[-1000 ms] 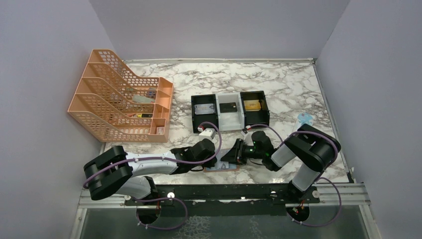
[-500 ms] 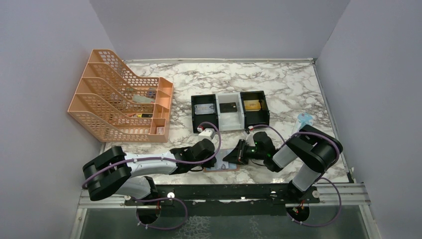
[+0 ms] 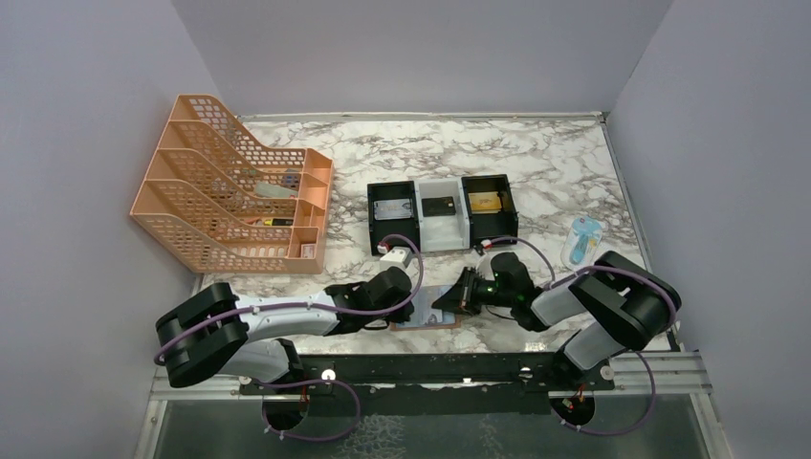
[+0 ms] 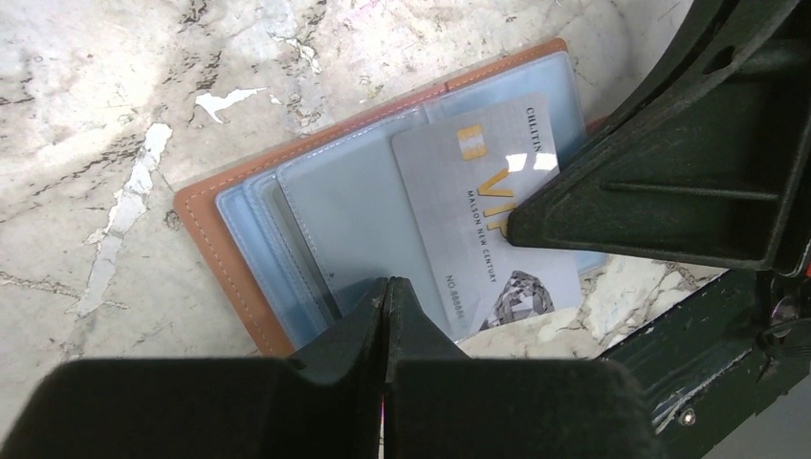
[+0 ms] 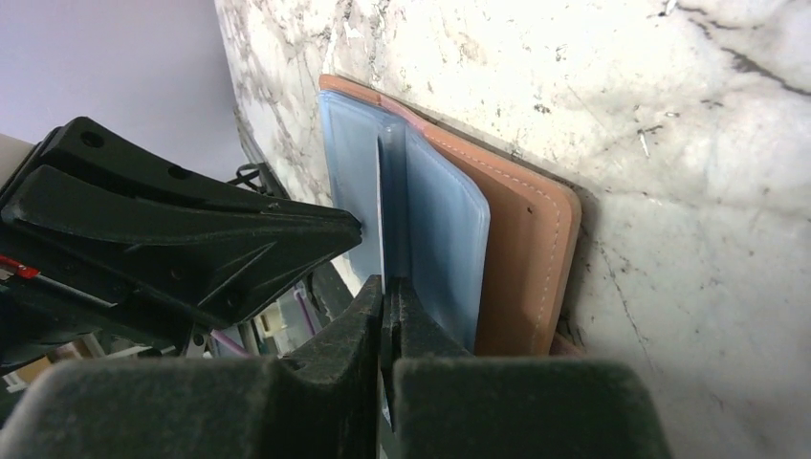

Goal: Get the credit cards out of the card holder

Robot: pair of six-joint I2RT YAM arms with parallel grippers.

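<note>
The silver card (image 4: 459, 220), printed with a gold VIP, sticks partway out of a light-blue sleeve of the card holder (image 4: 212, 244). The holder lies open and flat on the marble table (image 3: 536, 163), tan leather edge showing around the lining, right under both my claws. My right claw (image 5: 384, 287) is clamped on the card's free edge: in the right wrist view the card runs edge-on straight into its closed fingertips. My left claw (image 4: 386, 287) faces it from the other side, fingers pressed together with nothing between them, tips down on the blue sleeve just beside the card. The 2 claws stand close, nearly tip to tip over the holder. Farther out ahead of them sits a black-and-white tray (image 3: 418, 215) of 3 compartments. Well off beyond my left claw stands an orange file rack (image 3: 230, 182).
</note>
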